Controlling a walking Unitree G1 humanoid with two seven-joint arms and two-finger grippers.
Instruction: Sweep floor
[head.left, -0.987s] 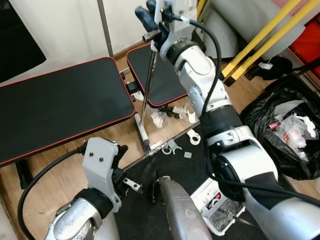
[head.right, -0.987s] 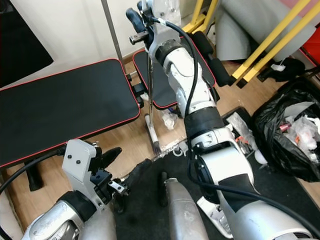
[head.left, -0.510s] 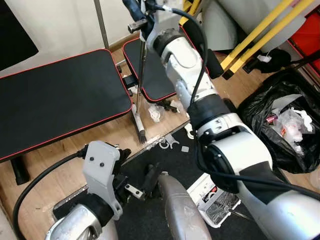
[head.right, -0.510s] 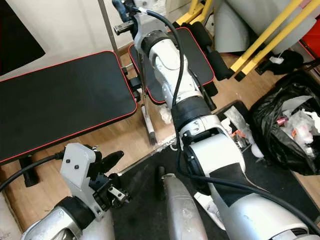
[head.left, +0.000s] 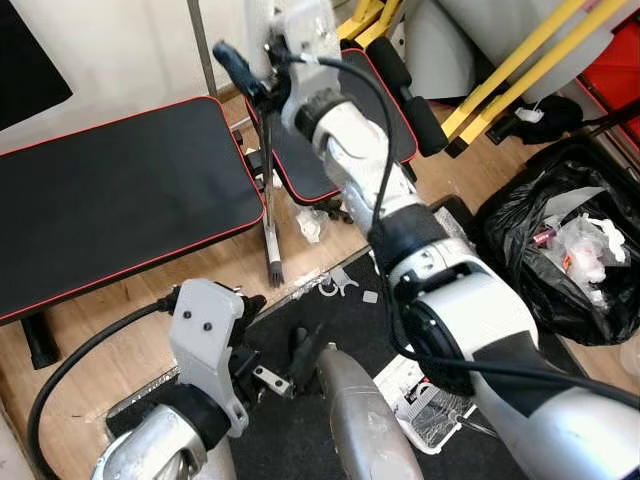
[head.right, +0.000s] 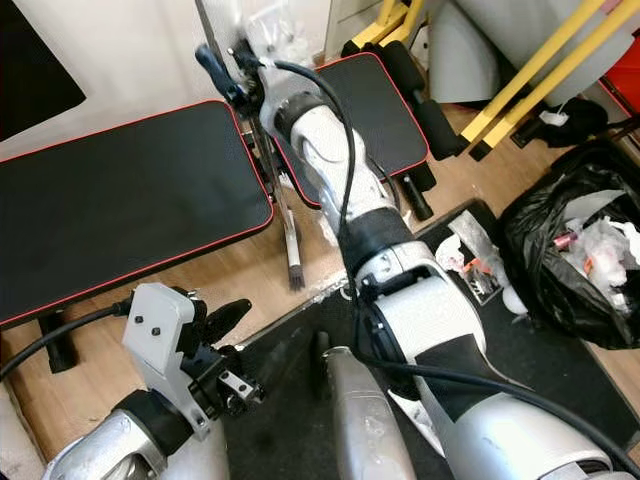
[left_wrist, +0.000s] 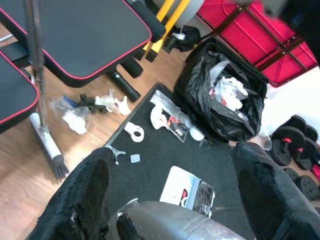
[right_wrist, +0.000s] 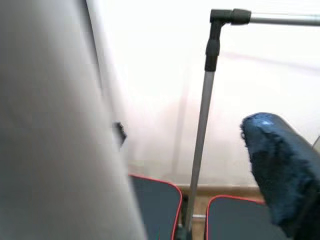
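Broom (head.left: 268, 215) upright on wood floor (head.left: 120, 330) | right tool (head.left: 250, 75) gripping its handle | left tool (left_wrist: 170, 190) open, low

We see a wooden floor (head.left: 215, 270) with a black mat (head.left: 375, 325) on it. White scraps (head.left: 312, 224) lie on the wood, a trash bag (head.left: 570, 250) beside the mat.

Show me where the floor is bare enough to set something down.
Bare wood lies between the long bench pad and the black mat edge, left of the broom head. Crowded: white litter near the mat corner, and the full trash bag to the right.
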